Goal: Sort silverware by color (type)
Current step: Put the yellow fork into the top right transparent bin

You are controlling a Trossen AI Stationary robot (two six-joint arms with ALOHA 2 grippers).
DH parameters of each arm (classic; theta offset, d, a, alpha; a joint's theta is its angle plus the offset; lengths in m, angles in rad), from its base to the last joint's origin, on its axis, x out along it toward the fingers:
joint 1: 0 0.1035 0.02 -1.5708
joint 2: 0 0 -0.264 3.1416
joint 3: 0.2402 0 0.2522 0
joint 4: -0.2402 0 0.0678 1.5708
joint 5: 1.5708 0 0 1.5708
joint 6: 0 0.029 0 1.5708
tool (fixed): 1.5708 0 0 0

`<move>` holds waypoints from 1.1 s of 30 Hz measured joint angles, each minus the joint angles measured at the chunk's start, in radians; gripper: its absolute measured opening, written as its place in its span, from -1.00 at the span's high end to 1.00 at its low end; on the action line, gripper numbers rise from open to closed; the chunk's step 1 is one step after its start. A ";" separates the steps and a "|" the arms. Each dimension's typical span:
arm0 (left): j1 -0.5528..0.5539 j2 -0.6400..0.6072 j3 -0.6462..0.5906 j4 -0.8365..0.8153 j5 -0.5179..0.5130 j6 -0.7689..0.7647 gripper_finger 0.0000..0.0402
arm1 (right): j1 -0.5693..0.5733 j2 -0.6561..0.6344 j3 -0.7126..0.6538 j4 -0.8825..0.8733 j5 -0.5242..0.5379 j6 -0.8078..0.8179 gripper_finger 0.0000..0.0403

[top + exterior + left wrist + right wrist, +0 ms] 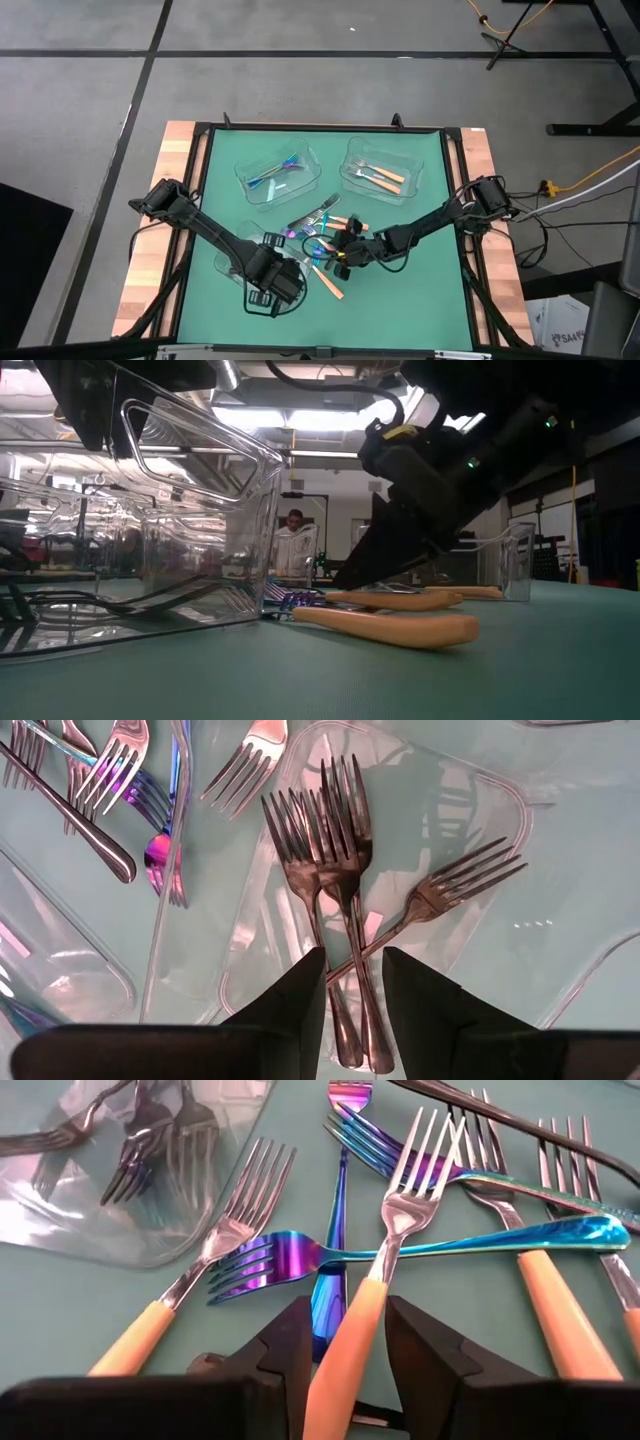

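The right end effector (345,1355) sits low over the loose pile, its fingers parted on either side of an orange-handled fork (370,1290) but not visibly pinching it. That fork lies across an iridescent fork (420,1250), with another iridescent handle (328,1295) running under the gap between the fingers. If the fingers close here, they could catch that handle along with the orange one, or lifting could drag the crossed iridescent fork sideways and scatter the pile (325,235) on the tabletop (420,290).

The left end effector (352,990) hangs just above the near tray (480,870), fingers apart and empty, over four dark forks (330,850) lying inside it. Judging by how close it is, any sideways move while low could knock the tray wall or shove the tray into the pile beside it.

Farther off, one tray (278,175) holds iridescent pieces and another (378,172) holds orange-handled ones; both stand well clear of the arms. A mistaken double grasp would likely put a wrong colour into one of them.
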 joint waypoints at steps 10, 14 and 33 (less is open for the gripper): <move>0.000 0.000 0.000 0.002 0.000 0.000 0.53 | -0.001 0.010 0.000 -0.005 0.026 0.048 0.43; 0.000 0.000 0.000 0.006 0.000 0.000 0.53 | -0.001 0.021 0.000 -0.005 0.029 0.049 0.43; 0.000 0.000 0.000 0.010 0.000 -0.001 0.53 | -0.014 0.028 0.000 -0.069 0.015 0.145 0.43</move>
